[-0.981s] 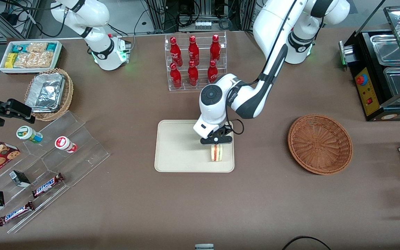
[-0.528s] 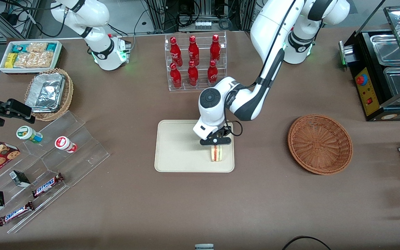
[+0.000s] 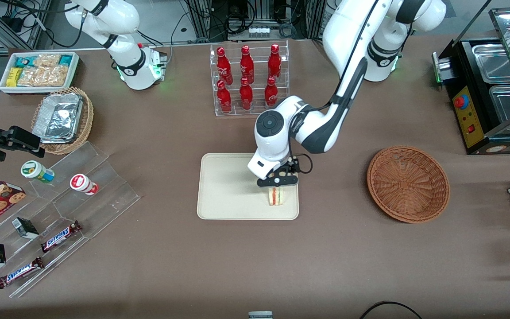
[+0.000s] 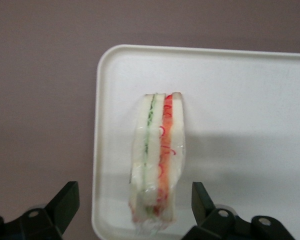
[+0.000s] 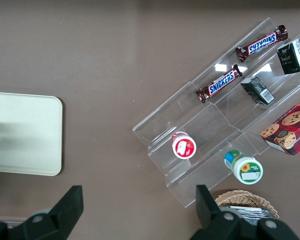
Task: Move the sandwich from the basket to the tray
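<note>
The sandwich [image 3: 276, 196] stands on the cream tray [image 3: 226, 188], cut edge up, close to the tray corner nearest the front camera and the basket. In the left wrist view the sandwich [image 4: 157, 160] shows its green and red layers on the tray [image 4: 240, 115]. My gripper [image 3: 277, 180] hangs just above the sandwich, open. Its black fingers [image 4: 65, 202] stand wide apart on either side of the sandwich without touching it, gripper [image 4: 134, 196]. The reddish-brown wicker basket [image 3: 407, 184] sits toward the working arm's end of the table, with nothing in it.
A clear rack of red bottles [image 3: 248, 79] stands farther from the front camera than the tray. Acrylic steps with snacks [image 3: 56, 212], a tan basket with foil containers [image 3: 62, 119] and a white snack bin [image 3: 38, 71] lie toward the parked arm's end. A black appliance [image 3: 489, 88] stands near the basket.
The gripper has opened while staying above the sandwich. The sandwich rests at the same spot on the tray.
</note>
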Robot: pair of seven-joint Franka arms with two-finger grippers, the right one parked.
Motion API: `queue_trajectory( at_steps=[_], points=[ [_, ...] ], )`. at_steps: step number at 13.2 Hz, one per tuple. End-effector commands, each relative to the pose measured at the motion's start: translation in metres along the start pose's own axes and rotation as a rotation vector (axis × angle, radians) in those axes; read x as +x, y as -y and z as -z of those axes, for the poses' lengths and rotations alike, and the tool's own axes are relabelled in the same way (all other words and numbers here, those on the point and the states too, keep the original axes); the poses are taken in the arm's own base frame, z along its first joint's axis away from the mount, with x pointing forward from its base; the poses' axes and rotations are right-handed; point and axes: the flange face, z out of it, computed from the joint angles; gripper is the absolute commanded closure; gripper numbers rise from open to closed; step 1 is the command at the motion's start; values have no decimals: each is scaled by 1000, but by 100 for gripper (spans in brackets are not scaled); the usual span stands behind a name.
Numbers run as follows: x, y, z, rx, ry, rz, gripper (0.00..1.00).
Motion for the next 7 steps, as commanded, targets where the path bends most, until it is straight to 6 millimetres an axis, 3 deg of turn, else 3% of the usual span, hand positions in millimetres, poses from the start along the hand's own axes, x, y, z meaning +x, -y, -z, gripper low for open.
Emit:
queue_trajectory(
  at_steps=[1,4,7],
  points=[
    [18,47,82,-3,4,81,0],
    [32,109,145,23,36,150,0],
    [47,171,191,25,43,217,0]
  ],
)
